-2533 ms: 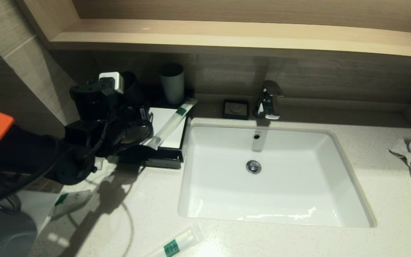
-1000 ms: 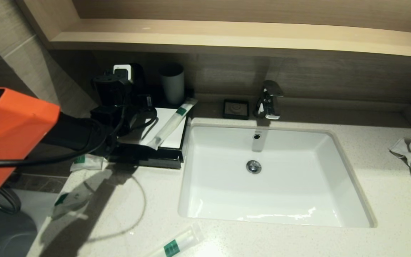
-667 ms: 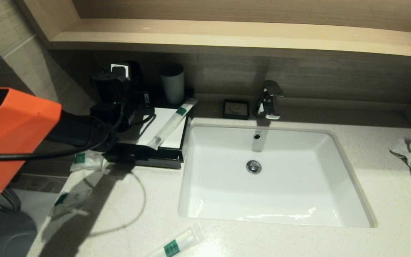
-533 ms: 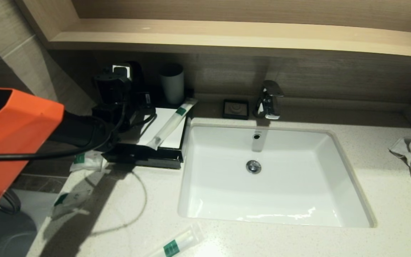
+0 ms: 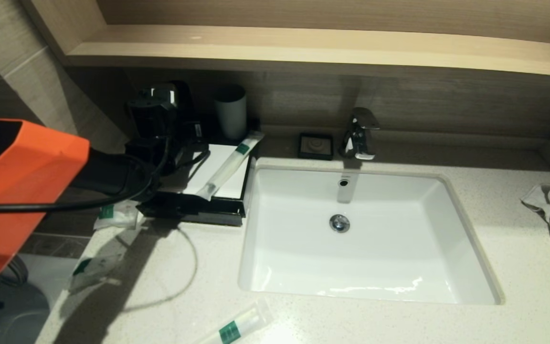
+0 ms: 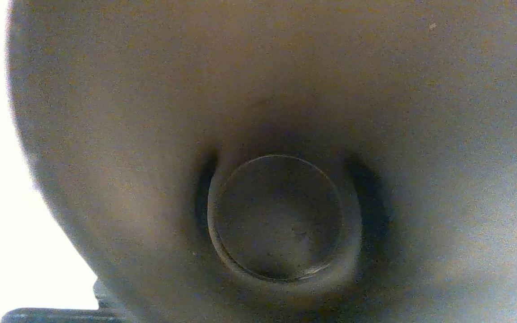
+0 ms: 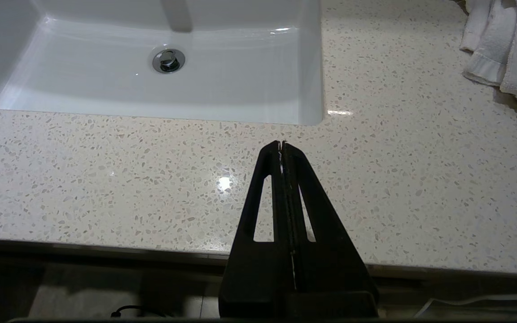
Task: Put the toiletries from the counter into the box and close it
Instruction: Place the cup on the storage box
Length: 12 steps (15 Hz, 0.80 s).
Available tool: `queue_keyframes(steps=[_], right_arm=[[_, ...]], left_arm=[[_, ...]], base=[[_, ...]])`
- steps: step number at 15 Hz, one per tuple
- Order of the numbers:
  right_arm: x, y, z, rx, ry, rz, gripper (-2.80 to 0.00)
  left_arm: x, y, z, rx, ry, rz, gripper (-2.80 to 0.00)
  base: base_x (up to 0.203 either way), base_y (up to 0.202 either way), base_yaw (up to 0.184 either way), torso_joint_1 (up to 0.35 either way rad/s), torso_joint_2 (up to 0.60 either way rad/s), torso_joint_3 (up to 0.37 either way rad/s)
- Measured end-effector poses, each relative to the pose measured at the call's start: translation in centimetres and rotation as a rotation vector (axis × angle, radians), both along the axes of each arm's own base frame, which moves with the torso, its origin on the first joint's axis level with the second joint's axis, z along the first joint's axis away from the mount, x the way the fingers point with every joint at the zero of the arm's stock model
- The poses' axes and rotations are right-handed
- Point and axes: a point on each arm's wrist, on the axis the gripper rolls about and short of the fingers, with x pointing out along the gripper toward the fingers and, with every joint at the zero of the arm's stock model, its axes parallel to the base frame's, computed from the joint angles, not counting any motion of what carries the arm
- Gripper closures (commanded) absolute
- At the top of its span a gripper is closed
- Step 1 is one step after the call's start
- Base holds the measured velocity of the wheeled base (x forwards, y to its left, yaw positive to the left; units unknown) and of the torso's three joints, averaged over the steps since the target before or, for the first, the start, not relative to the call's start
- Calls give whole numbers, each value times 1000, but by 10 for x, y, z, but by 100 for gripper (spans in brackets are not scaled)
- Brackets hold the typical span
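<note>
Toiletry box [image 5: 208, 191] sits open left of the sink [image 5: 470, 239] with one tube [image 5: 229, 165] across it; left claw [image 5: 160, 114] at its rear, opening not discernible; right claw [image 7: 282, 146] pinched empty; next, presumably, collect packets [image 5: 115, 217] from the tabletop [image 5: 170, 286].

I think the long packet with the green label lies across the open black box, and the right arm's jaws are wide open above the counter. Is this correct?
Not entirely. The right wrist view shows the right gripper with its jaws pressed shut, not wide open, above the counter. The rest holds: in the head view the long packet with the green label lies across the open black box.
</note>
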Motion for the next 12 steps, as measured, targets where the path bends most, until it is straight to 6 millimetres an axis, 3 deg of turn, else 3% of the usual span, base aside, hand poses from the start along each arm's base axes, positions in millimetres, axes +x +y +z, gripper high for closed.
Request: queue_keyframes(steps=[12], right_arm=[[0, 0, 0, 0, 0, 0, 0]], left_arm=[[1, -6, 2, -4, -11, -10, 0]], base=[[0, 0, 0, 0, 0, 0]])
